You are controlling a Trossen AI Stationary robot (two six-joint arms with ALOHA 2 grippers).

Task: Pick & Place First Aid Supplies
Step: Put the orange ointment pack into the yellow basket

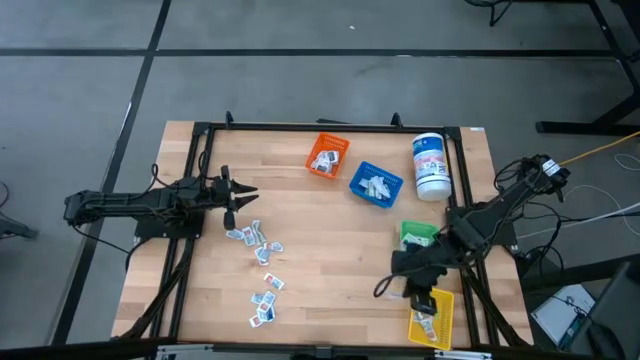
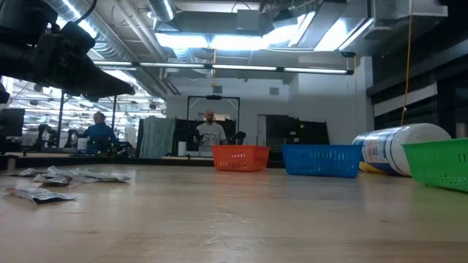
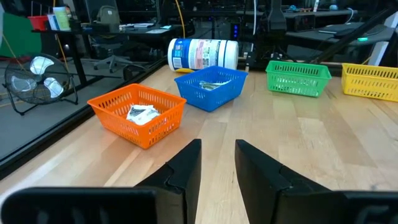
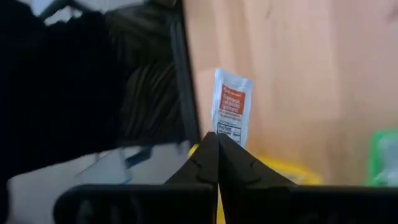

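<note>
Several small white first aid packets (image 1: 255,240) lie loose on the left half of the wooden table, and the low view shows them too (image 2: 51,175). More packets lie in the orange bin (image 1: 325,155), the blue bin (image 1: 375,183) and the yellow bin (image 1: 432,318). My right gripper (image 4: 216,138) is above the yellow bin at the near right (image 1: 416,290), shut on a white packet with red print (image 4: 231,106). My left gripper (image 3: 217,155) stands open at the table's left (image 1: 243,195), holding nothing. My right gripper pinches one short end of the red-printed packet (image 4: 224,132) between its two fingertips. The fingers slant downward. The rest of the packet sticks out past the fingertips, lifted clear, with the yellow bin's rim (image 4: 280,169) below it.
A green bin (image 1: 418,236) stands just beyond the yellow one. A white canister with a blue label (image 1: 430,165) lies on its side at the far right. A dark frame (image 1: 330,127) runs round the table. Bare wood lies in the table's middle. People show in the room beyond.
</note>
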